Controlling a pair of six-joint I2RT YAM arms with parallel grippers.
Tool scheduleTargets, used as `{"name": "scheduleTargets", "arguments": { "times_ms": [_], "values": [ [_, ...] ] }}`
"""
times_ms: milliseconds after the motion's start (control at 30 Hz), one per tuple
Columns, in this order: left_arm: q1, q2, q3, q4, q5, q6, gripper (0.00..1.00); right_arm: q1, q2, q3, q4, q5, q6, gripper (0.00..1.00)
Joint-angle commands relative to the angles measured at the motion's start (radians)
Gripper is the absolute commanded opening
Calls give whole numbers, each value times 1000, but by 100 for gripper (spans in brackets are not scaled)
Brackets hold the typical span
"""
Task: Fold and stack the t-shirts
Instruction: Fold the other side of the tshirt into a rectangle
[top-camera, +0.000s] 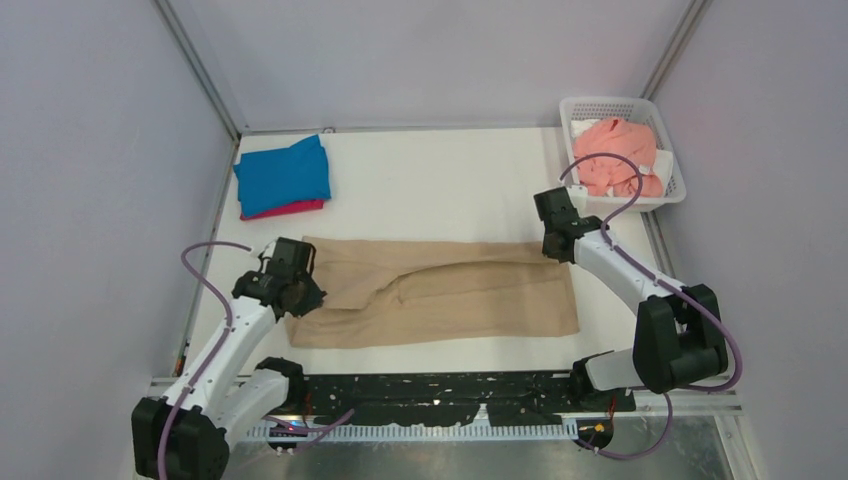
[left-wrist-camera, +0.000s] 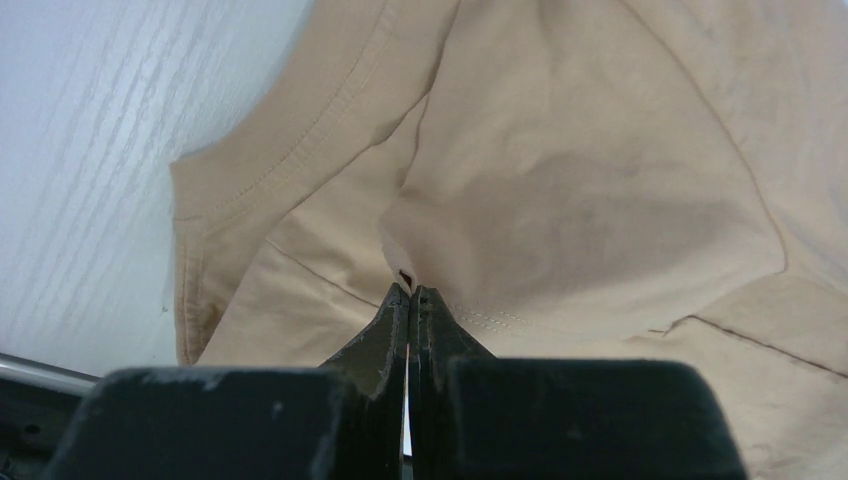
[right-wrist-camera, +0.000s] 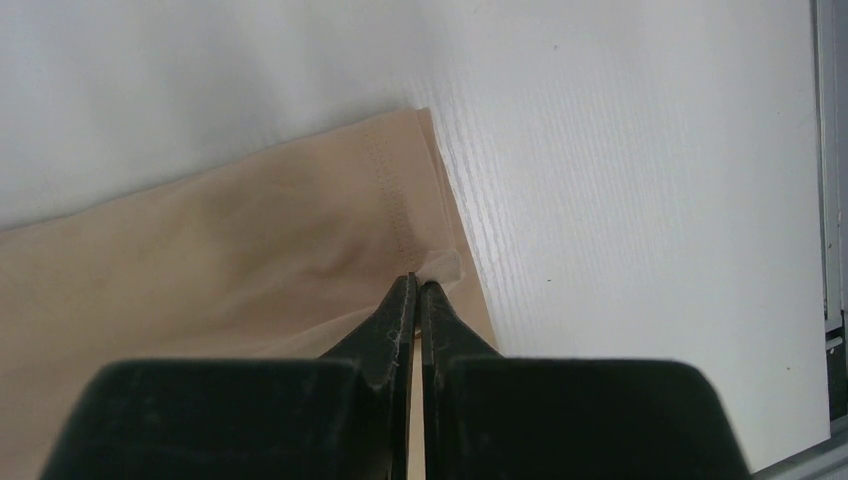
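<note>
tan t-shirt (top-camera: 440, 292) is lying spread as a long wide band across the near middle of the white counter (top-camera: 440, 190), wrinkled, with a raised crease running through its middle. left end effector (left-wrist-camera: 408, 292) is sitting at the shirt's left end, jaws pressed together with only a sliver of a gap, pinching a small raised fold of the tan cloth just beside the sleeve (left-wrist-camera: 250, 200); in the left wrist view the cloth is bunching up around the tips. right end effector (right-wrist-camera: 418, 283) is sitting at the shirt's far right corner, jaws likewise pressed narrow, nipping the stitched hem (right-wrist-camera: 395, 190) right at the corner, with bare counter showing to the right of it. blue t-shirt (top-camera: 283, 172) is lying folded at the far left of the counter, resting on top of the magenta-red t-shirt (top-camera: 292, 209), which is only peeking out along the near edge of the stack; the stack is sitting well apart from the tan shirt. salmon pink t-shirt (top-camera: 615, 152) is lying crumpled inside the white mesh basket (top-camera: 610, 103) at the far right corner, near the right arm.
</note>
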Motion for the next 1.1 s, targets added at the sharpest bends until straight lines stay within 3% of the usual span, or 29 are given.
{"name": "scheduleTargets", "arguments": {
  "times_ms": [0,167,300,333,367,400,433,500,600,633,667,800,933,1067],
  "values": [
    [-2,12,-46,25,-5,-11,0,7,-20,-44,19,28,39,8],
    [-2,19,-85,20,-38,-21,0,10,-40,-84,-37,100,106,10],
    [-2,12,-65,-34,-101,-15,1,10,-29,-76,-91,151,143,24],
    [-2,10,-65,-38,-91,-10,18,10,-25,-77,-95,152,147,33],
    [-2,5,-64,-44,-78,-4,43,10,-26,-80,-100,148,152,40],
    [-2,-3,-61,-51,-65,1,60,10,-31,-82,-100,142,153,55],
    [-2,-16,-61,-53,-51,8,71,11,-38,-85,-90,131,148,61],
    [-2,-59,-46,-57,-17,26,81,12,-73,-80,-78,109,141,71],
    [-3,-140,-6,-59,33,54,87,12,-170,-69,-41,65,120,84],
    [-2,-165,7,-48,48,67,92,12,-214,-69,-25,50,112,95],
    [-2,-188,15,-25,67,82,98,12,-234,-72,15,13,88,98],
    [-2,-156,44,140,214,130,100,12,-314,-109,184,-206,38,95],
    [-3,20,101,299,374,147,100,12,-295,-190,390,-482,52,95],
    [0,246,234,343,366,174,100,12,-188,-192,462,-504,91,95]
  ]
}}
